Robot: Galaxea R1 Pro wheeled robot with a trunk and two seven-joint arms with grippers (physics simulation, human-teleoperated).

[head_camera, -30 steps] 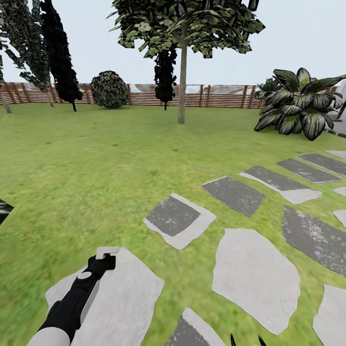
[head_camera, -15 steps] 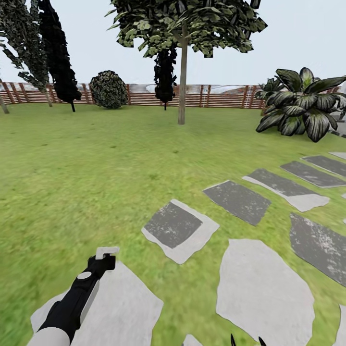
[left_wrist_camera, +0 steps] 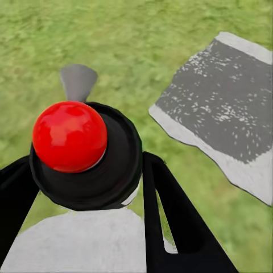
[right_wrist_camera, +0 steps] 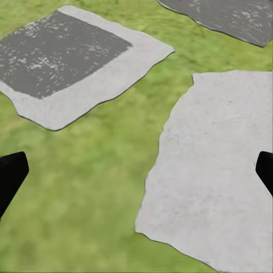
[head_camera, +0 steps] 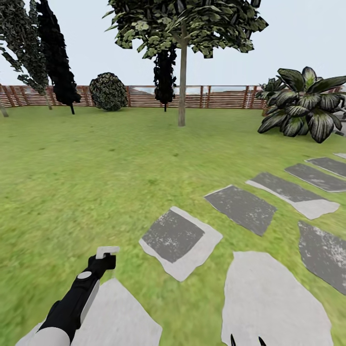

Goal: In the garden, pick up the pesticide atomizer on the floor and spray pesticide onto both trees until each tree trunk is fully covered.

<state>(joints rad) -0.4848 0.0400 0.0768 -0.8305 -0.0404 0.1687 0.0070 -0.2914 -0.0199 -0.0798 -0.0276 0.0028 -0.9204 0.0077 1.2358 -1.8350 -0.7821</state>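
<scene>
My left gripper [head_camera: 102, 263] is shut on the pesticide atomizer [head_camera: 106, 251], whose white part pokes out ahead of the black fingers low on the left of the head view. In the left wrist view the atomizer [left_wrist_camera: 116, 165] is a round black cap with a red ball on it, clamped between the two dark fingers [left_wrist_camera: 170, 216]. A tree [head_camera: 182, 24] with a straight pale trunk [head_camera: 182, 86] stands far ahead on the lawn before the fence. My right gripper [right_wrist_camera: 136, 173] is open over grass and paving, nothing between its fingers.
Grey and pale stepping stones [head_camera: 180, 238] run from the lower middle to the right. A broad-leaved plant [head_camera: 302, 103] stands at the right. A round bush [head_camera: 108, 90], dark narrow trees [head_camera: 57, 57] and the slat fence [head_camera: 221, 96] close the far side of the lawn.
The whole view has shifted: the stepping stones have slid down and nearer, so the camera has moved forward. Both arms keep their pose, and the left gripper still holds the atomizer.
</scene>
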